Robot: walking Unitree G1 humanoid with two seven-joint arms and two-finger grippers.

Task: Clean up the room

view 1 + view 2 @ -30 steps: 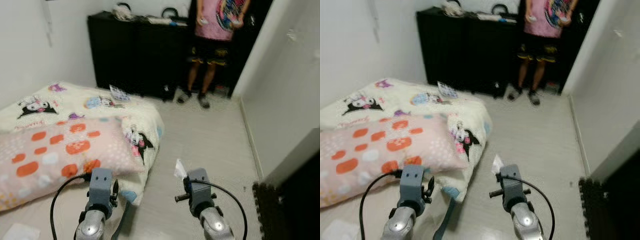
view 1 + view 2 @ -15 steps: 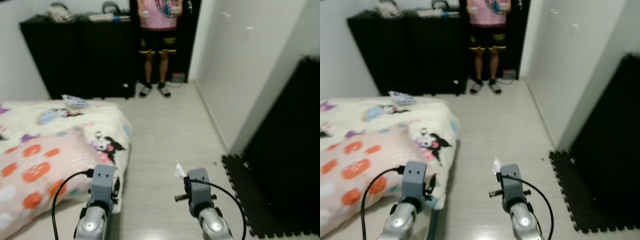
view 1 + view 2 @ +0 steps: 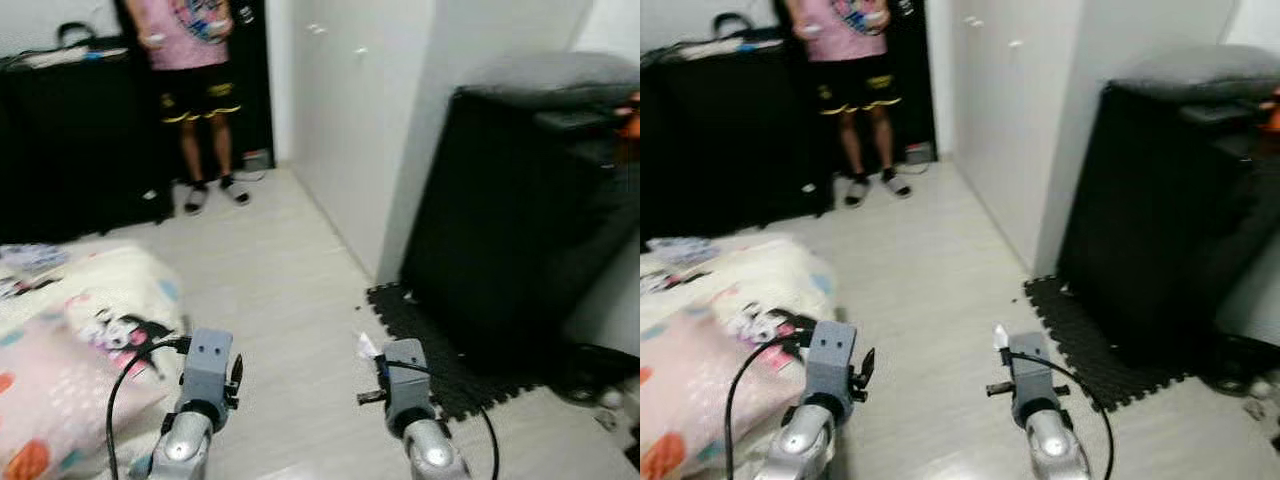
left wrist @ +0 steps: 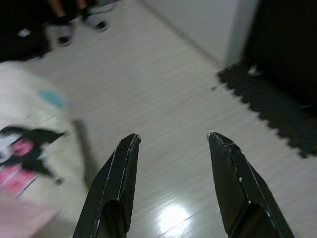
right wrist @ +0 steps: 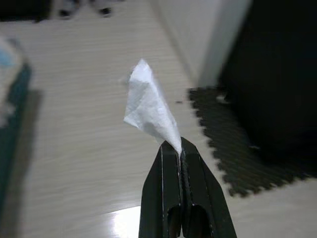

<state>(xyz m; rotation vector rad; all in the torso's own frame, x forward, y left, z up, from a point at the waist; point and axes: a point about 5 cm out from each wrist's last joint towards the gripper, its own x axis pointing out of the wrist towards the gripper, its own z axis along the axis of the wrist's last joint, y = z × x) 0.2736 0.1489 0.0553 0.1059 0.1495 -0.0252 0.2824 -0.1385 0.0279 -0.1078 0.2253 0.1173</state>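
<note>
- bed [image 3: 90, 300] at far left, cartoon-print blanket, pink pillow [image 3: 50, 400] at its near end
- black cabinet [image 3: 70, 130] against back wall, bags on top, contents not readable
- person [image 3: 195, 90] in pink top stands by the cabinet
- left claw [image 4: 171, 144] fingers apart, empty, over bare floor [image 3: 280, 300] just beside bed edge
- right claw [image 5: 177, 146] fingers pressed together on white tissue [image 5: 148, 106], held in air above the floor
- black foam mat [image 3: 440, 350] on floor right of right claw
- tall black unit [image 3: 520, 210] at right, grey cushion [image 3: 560, 72] on top
- small clutter at far right floor, too blurred to tell
</note>
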